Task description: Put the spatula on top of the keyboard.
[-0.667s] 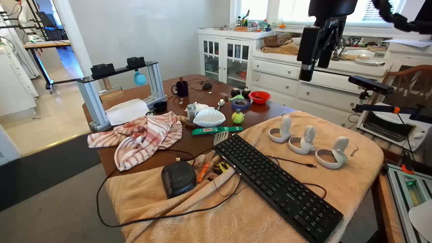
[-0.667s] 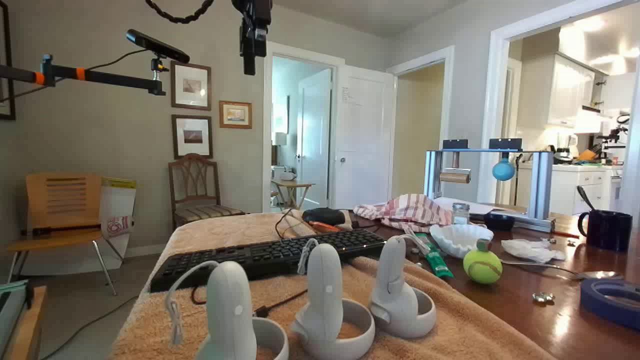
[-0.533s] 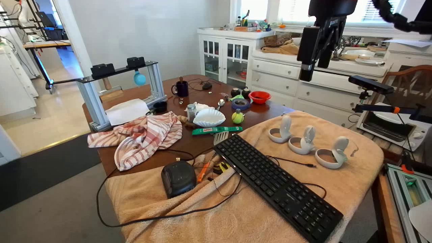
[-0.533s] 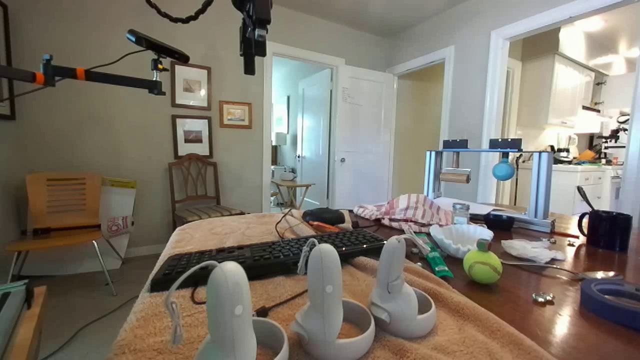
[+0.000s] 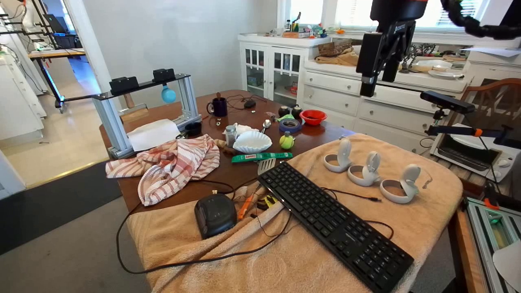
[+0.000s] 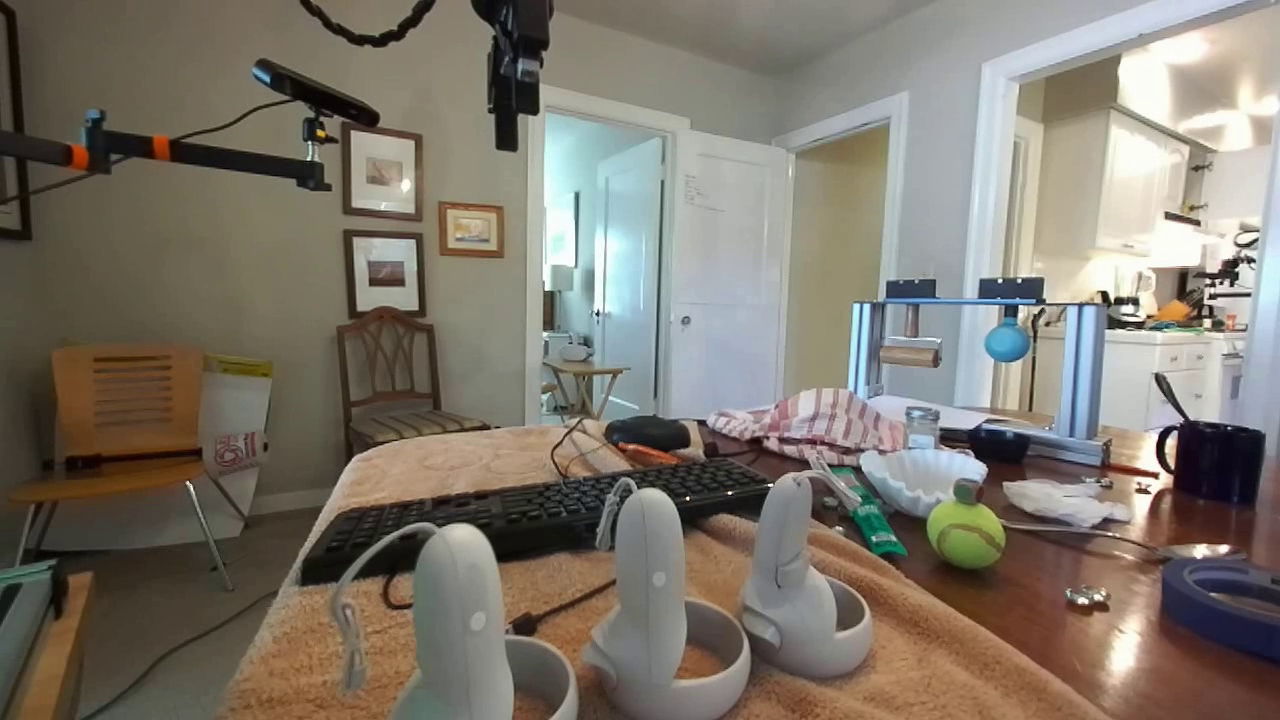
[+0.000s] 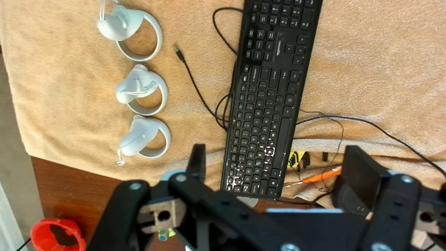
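Wrist view: cable (image 7: 198, 91) btwn ctrlrs (image 7: 133, 90) & kybd (image 7: 268, 101).

Of the spatula (image 5: 266, 166) an exterior view showed only the slotted head, its handle out of sight at the keyboard (image 5: 333, 224). In the wrist view the top edge cut the keyboard short, the tool (image 7: 278, 163) covered part of that head, and the bottom edge clipped the red bowl (image 7: 40, 234). In an exterior view the nearest controller (image 6: 465, 610) ran off the bottom, the tape (image 6: 1215, 628) off the right, and the writing (image 6: 697, 193) on the door (image 6: 735, 270) was too small to read.
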`<state>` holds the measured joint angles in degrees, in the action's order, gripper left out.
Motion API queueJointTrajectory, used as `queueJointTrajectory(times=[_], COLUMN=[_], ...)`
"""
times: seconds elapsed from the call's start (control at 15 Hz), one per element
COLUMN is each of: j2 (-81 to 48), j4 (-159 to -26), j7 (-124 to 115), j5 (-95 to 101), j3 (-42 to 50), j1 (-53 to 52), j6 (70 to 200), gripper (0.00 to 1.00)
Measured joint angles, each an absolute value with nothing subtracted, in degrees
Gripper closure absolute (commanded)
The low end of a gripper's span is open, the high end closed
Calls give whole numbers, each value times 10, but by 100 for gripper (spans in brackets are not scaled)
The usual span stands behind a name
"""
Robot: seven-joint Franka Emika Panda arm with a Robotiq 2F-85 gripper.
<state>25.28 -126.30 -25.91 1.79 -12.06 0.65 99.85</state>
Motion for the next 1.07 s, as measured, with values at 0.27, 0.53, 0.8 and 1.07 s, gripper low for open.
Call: queueJointTrajectory(times=[0.27, 0.53, 0.8, 1.07], j2=[216, 159, 88, 4], j4=[-1258, -1228, -1172, -1096], j7=[-266, -266, -270, -298], j5=[18, 11, -2, -13], j3=[-72, -30, -19, -19], j1=[32, 47, 47, 41], j6=[1003, 1033, 1062, 1058], gripper=[0, 0, 0, 0])
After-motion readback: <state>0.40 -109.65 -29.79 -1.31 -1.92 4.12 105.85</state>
